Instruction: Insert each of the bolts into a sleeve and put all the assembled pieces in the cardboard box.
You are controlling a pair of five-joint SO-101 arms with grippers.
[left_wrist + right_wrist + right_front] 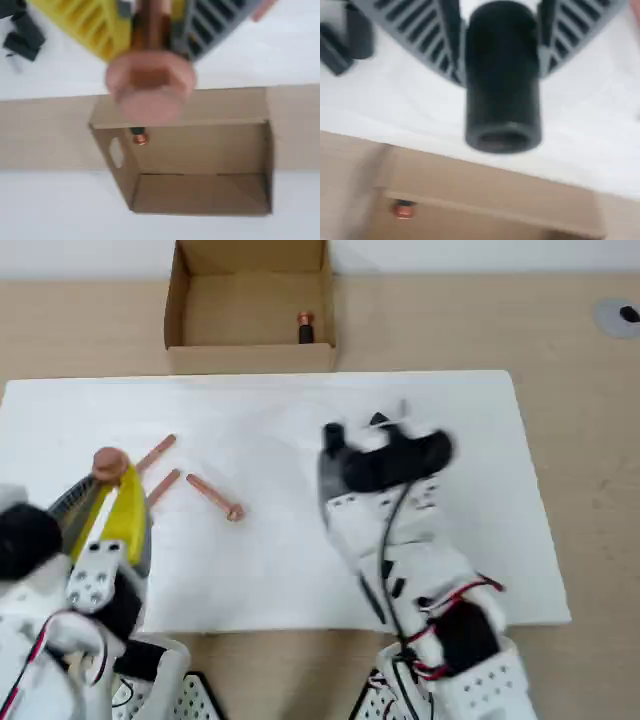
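Left claw (150,50): closed on a copper bolt (150,90), with a yellow finger on one side of the shank and a grey finger on the other. The bolt's head stands clear past the fingertips. From above, this claw sits low over the left end of the white sheet (280,570).
Upper loose bolt (157,452): lies on the sheet just right of the left claw, slanted.
Middle loose bolt (163,487): lies just below the upper one, at a similar slant.
Right loose bolt (215,497): lies beside the middle one, slanted the other way, with its head toward the near edge.
Cardboard box (178,300): stands open-topped on the wooden table (600,440), just past the sheet's far edge.
Assembled piece (305,327): inside the box against its right wall, a copper head on a black body.
Right claw (501,70): closed on a black sleeve (502,110), grey fingers on either side and the open bore end sticking out. From above, it is over mid-sheet.
Spare sleeves (357,30): three black ones lie on the sheet, close together.
Round grey disc (618,315): set in the table at the far right.
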